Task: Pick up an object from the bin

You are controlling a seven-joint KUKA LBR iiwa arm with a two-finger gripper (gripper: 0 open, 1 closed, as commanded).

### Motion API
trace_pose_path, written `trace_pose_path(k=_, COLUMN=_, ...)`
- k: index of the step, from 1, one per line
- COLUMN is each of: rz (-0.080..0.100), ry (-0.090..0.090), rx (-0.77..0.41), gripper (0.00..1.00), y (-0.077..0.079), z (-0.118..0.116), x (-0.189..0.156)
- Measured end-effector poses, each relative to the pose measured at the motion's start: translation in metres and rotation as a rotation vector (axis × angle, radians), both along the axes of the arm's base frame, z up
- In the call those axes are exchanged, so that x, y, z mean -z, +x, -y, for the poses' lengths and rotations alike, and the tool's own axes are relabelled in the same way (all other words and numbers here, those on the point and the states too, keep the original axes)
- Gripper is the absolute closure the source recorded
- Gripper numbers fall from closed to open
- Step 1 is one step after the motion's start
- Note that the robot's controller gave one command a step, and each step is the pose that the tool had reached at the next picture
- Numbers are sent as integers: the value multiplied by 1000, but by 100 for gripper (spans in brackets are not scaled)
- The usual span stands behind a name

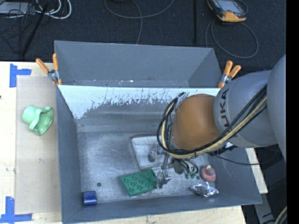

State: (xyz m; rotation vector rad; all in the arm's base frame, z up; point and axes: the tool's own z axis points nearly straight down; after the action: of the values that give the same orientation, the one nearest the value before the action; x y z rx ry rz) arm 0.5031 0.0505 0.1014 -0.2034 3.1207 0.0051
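Plate of green studded plastic (136, 183) lies flat on the floor of the bin (117, 69), toward its near wall. The tool (163, 176) hangs at the plate's right edge; whether it is open or closed cannot be told. Crumpled foil (204, 189) lies further right.

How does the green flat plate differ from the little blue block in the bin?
The green plate is broad, flat and studded; the blue block is small and chunky. The green plate lies mid-floor beside the hand; the blue block sits alone near the view's lower-left corner. Both rest on the bin floor.
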Motion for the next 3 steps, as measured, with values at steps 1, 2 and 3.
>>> trace_pose_path(k=1, rz=-6, ry=-3, rx=4, gripper=100, y=14, z=-17, x=-108)
trace_pose_path(k=2, rz=-14, ry=-4, rx=4, gripper=0, y=12, z=-16, x=-104)
trace_pose_path(k=3, rz=4, ry=-1, rx=13, gripper=0, y=-18, z=-49, x=21)
